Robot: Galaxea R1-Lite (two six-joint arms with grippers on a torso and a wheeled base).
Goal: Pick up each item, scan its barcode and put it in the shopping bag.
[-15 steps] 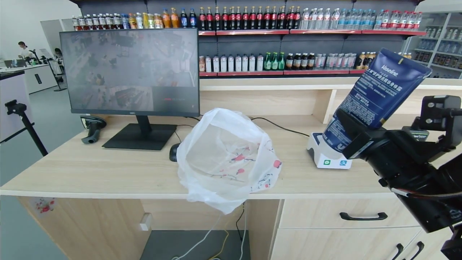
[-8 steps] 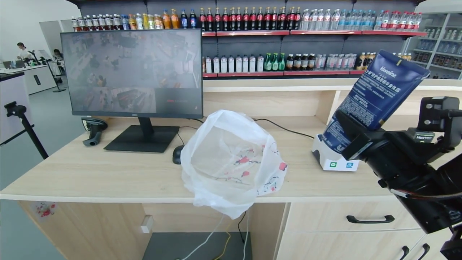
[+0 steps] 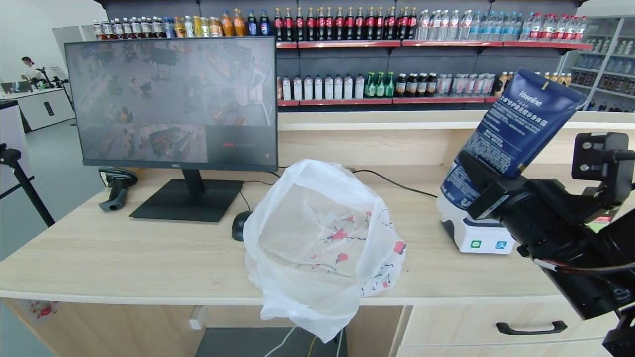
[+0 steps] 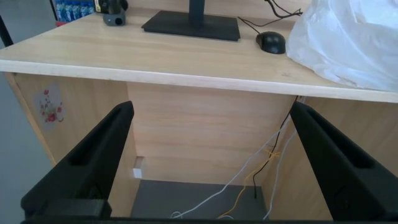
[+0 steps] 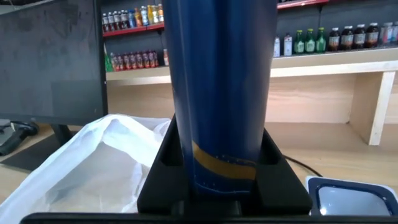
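Right gripper [image 3: 483,186] clamps a dark blue squeeze tube [image 3: 516,124].
The tube tilts up by the white scanner box [image 3: 478,238], right of the white flower-printed shopping bag [image 3: 317,238] on the wooden counter [image 3: 124,253]; left gripper [image 4: 211,112] gapes empty below the counter's edge.

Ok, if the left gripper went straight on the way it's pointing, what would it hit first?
Probably the wooden panel recessed under the countertop. The left gripper, jaws open, points below the desk edge, with hanging cables close beside that line; depth is unclear.
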